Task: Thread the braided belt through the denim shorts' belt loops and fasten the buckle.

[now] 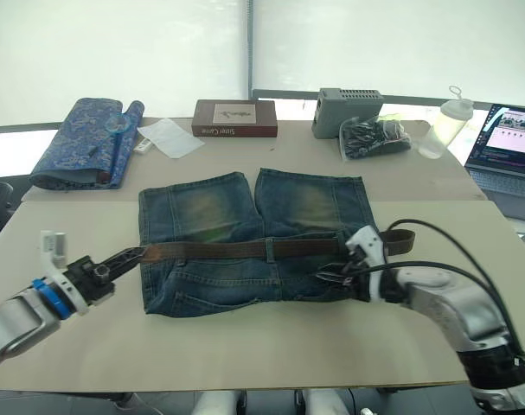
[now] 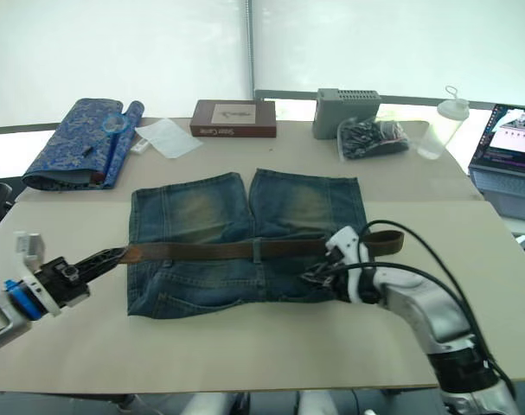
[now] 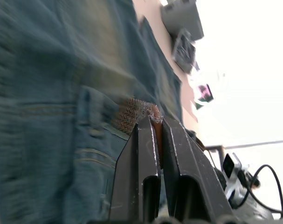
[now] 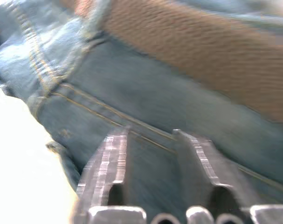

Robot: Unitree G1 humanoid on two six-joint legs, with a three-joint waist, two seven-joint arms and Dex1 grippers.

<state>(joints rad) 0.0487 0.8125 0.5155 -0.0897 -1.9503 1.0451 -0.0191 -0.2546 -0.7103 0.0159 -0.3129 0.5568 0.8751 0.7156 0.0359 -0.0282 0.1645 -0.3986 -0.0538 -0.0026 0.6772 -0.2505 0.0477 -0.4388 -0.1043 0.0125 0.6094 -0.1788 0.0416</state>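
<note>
Two pincers at work: left pincer (image 1: pixel 131 256) is clamped on the braided belt (image 1: pixel 245 251) tip at the denim shorts' (image 1: pixel 245 246) left edge, strap lying across the waistband on the table (image 1: pixel 245 346). Right pincer (image 4: pixel 150 140), fingers apart, hovers over denim below the strap.

Denim shorts (image 1: pixel 253 238): faded blue cotton twill, matt, yellowed worn patches, tan stitching. Braided belt (image 1: pixel 245 251): brown woven leather, rough-textured, dull. Left gripper (image 3: pixel 154 122): 2 black fingers (image 3: pixel 143 158), hard, scuffed, slight sheen. Table (image 1: pixel 245 346): smooth matt beige. Rolled cloth (image 1: pixel 85 143): blue patterned fabric, faintly lustrous.
</note>
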